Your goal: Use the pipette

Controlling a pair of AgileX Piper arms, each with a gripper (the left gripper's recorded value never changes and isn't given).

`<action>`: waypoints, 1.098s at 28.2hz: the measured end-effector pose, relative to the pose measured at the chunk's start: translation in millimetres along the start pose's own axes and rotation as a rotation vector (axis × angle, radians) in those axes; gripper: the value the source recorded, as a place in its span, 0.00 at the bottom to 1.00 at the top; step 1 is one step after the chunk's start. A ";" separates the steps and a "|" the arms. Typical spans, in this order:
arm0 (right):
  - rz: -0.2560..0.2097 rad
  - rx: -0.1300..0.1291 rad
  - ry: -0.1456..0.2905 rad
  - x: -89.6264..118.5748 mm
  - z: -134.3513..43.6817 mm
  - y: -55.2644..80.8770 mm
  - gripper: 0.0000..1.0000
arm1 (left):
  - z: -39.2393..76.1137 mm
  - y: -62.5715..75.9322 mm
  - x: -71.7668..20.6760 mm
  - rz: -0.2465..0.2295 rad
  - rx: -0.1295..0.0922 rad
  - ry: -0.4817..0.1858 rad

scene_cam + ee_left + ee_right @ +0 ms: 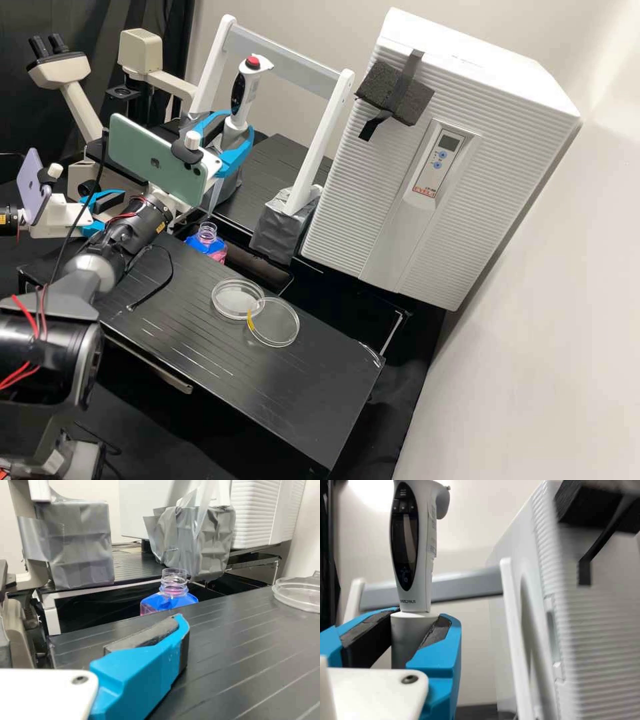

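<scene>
Grips the pipette (243,87) upright in the right pincer (227,143), squeezed shut around its lower part. Holds it up in the air, with its thin tip pointing down. Seems to hang just above the open bottle (210,241) of pink liquid, not dipped in yet. Stands the bottle in a gap at the back edge of the tabletop (300,387). Rests the left pincer (103,200) low over the tabletop, near the bottle. Cannot tell if open or closed. Has a clear dish (238,298) lying nearer the middle, touching a second dish (275,321), with a small yellow bit (250,320) where they meet. Looks early in the job: picked up and lined up over the bottle, done. Left to do, most likely: dip the tip, suck up pink liquid, carry it over, squirt it into a dish.
</scene>
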 end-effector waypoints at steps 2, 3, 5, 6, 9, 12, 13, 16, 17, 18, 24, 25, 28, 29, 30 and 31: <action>-0.006 0.008 0.013 -5.3 1.3 10.0 0.00 | 0.0 -0.5 -0.8 0.002 0.000 -0.001; -0.011 0.011 0.022 -8.2 1.2 15.1 0.00 | 0.0 -0.5 -0.8 0.002 0.000 -0.001; -0.042 0.020 0.027 -16.0 5.9 23.8 0.00 | -0.2 -1.2 -0.4 0.004 -0.001 -0.002; -0.053 0.022 0.031 -19.5 8.0 27.2 0.00 | -0.3 -1.7 -0.2 0.005 -0.001 -0.002; -0.075 0.015 0.023 -30.4 18.5 36.0 0.00 | -0.6 -2.5 0.2 0.005 -0.001 -0.002; -0.074 0.007 -0.010 -36.7 29.7 41.6 0.00 | 1.3 -2.9 0.2 0.004 0.001 -0.011; -0.070 0.002 -0.033 -40.5 35.6 44.7 0.00 | 2.2 -3.1 0.3 0.003 0.003 -0.015; -0.057 -0.001 -0.090 -46.8 48.2 50.5 0.00 | 4.0 -3.2 0.7 0.000 0.011 -0.029; -0.053 -0.003 -0.100 -48.2 50.8 52.7 0.00 | 4.9 -2.4 1.4 0.003 0.014 -0.035; -0.043 -0.003 -0.115 -50.5 54.3 57.4 0.00 | 6.3 -2.1 2.0 0.002 0.020 -0.045; 0.003 -0.011 -0.132 -56.0 61.6 75.8 0.00 | 9.6 -1.3 5.2 0.003 0.034 -0.070; 0.018 -0.002 -0.131 -57.1 61.5 79.4 0.00 | 9.7 -1.4 5.6 0.003 0.034 -0.070; 0.035 0.008 -0.138 -58.0 62.8 83.6 0.00 | 10.8 -1.8 6.3 0.002 0.035 -0.074; 0.035 0.007 -0.135 -58.3 62.3 83.9 0.00 | 11.2 -1.9 6.3 0.002 0.035 -0.076; 0.039 0.007 -0.133 -58.8 62.0 85.4 0.00 | 11.5 -2.1 6.4 0.003 0.035 -0.077; 0.038 0.005 -0.130 -59.1 61.7 86.0 0.00 | 11.5 -2.0 6.4 0.005 0.035 -0.078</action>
